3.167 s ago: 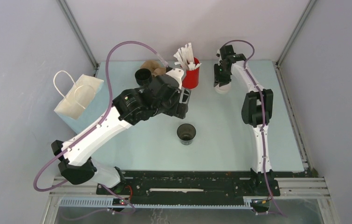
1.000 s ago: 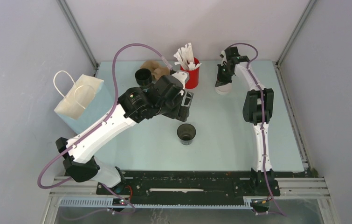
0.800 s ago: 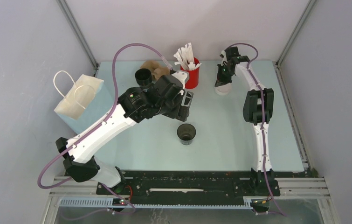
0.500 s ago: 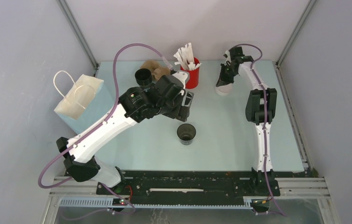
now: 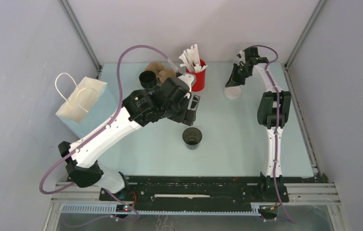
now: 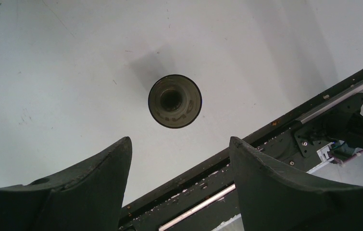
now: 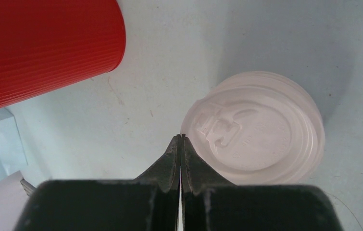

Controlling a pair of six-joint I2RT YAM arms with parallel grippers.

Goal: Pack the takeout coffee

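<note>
Locating the cup (image 5: pixel 192 137) upright at mid-surface, mouth open, standing apart from everything else. Holding the left gripper (image 6: pixel 179 143) above the surface (image 5: pixel 232 144), just behind the cup in the top view, jaws spread wide and gripping nothing. Framing the cup between the two fingers in the left wrist view.

Finding the white lid (image 7: pixel 256 127) lying flat near the far right of the surface, right of the red holder (image 5: pixel 197 80) and apart from it. Positioning the right gripper (image 5: pixel 230 84) at the lid's rim, jaws pressed together with nothing between them. Not showing whether the tips are touching the lid.

Noting white sticks (image 5: pixel 191 57) standing in the holder, a black cup (image 5: pixel 147 78) left of it, and a paper bag (image 5: pixel 81 102) at the left edge.
</note>
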